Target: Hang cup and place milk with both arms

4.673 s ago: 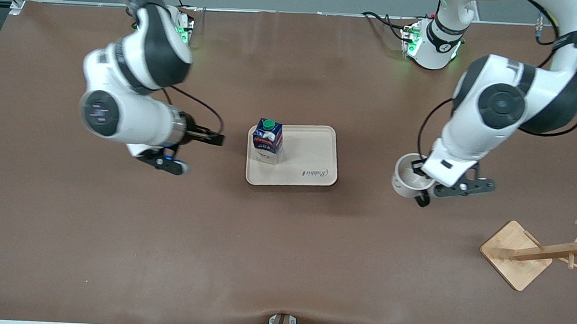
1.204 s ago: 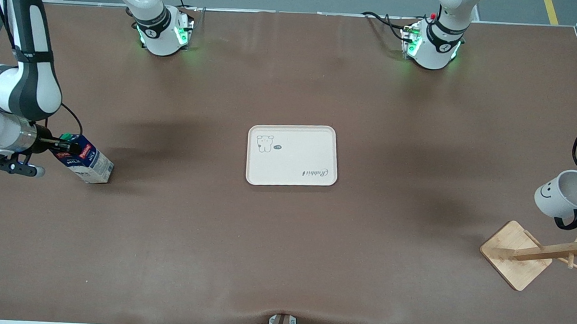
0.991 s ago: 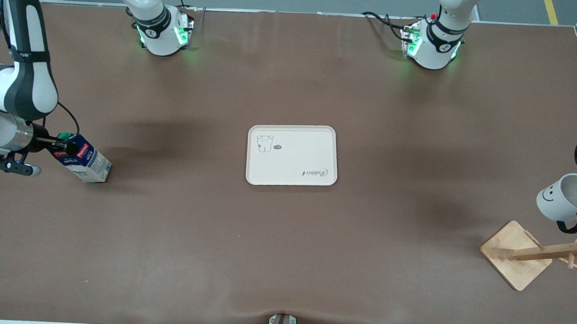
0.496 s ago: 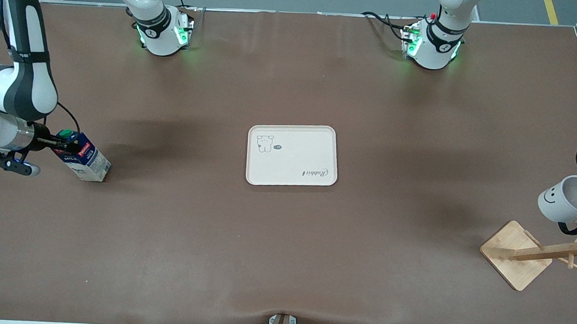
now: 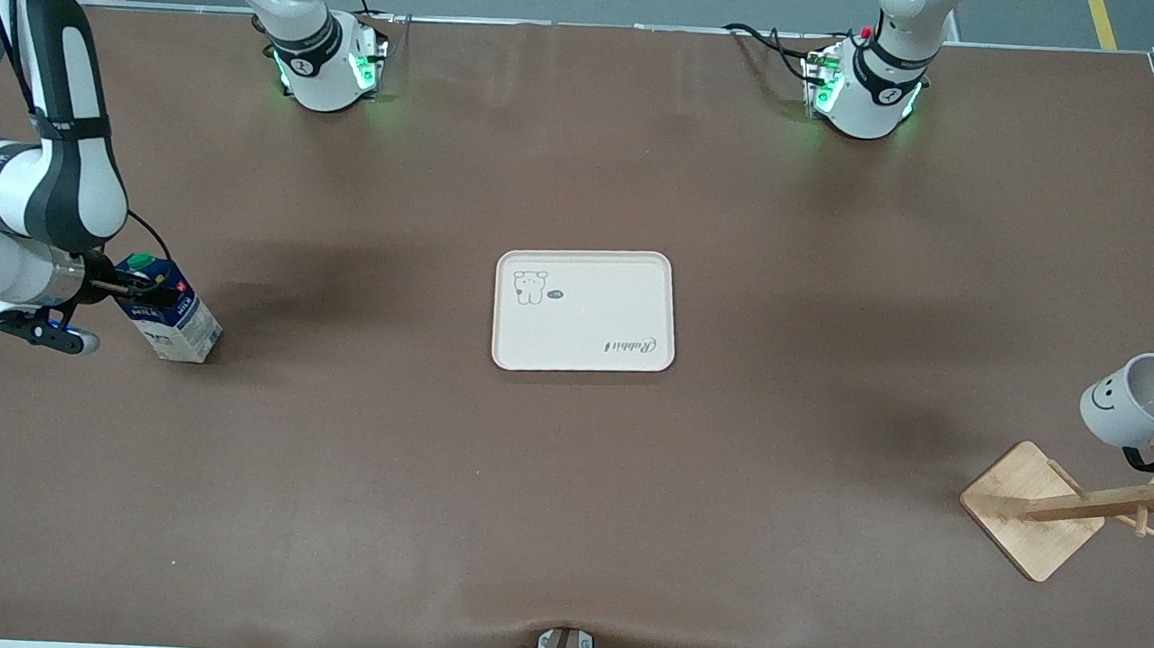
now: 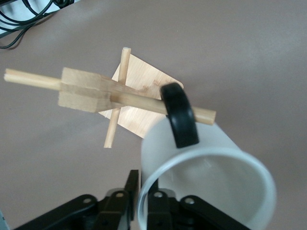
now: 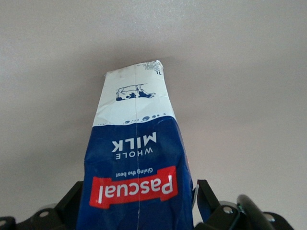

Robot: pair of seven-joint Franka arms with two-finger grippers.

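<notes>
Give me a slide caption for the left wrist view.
Left gripper holds the cup, handle over a rack peg.

The front camera looks down from high across the brown table [image 5: 565, 524], facing both bases. Each wrist camera looks close past its own gripper: the left gripper [image 6: 139, 203] on the white black-handled mug [image 6: 211, 182], the right gripper [image 7: 136, 211] on the dark-blue milk carton [image 7: 134, 163]; both show in the front view.

1 cup [image 5: 1128, 401], 1 milk carton [image 5: 168, 308], 1 tray [image 5: 585, 310] w/ nothing on it, 1 wooden rack [image 5: 1077, 503], 2 arms, each w/ 1 hand: left hand [image 6: 140, 203], right hand [image 5: 135, 283]. All on 1 table [image 5: 567, 484].
</notes>
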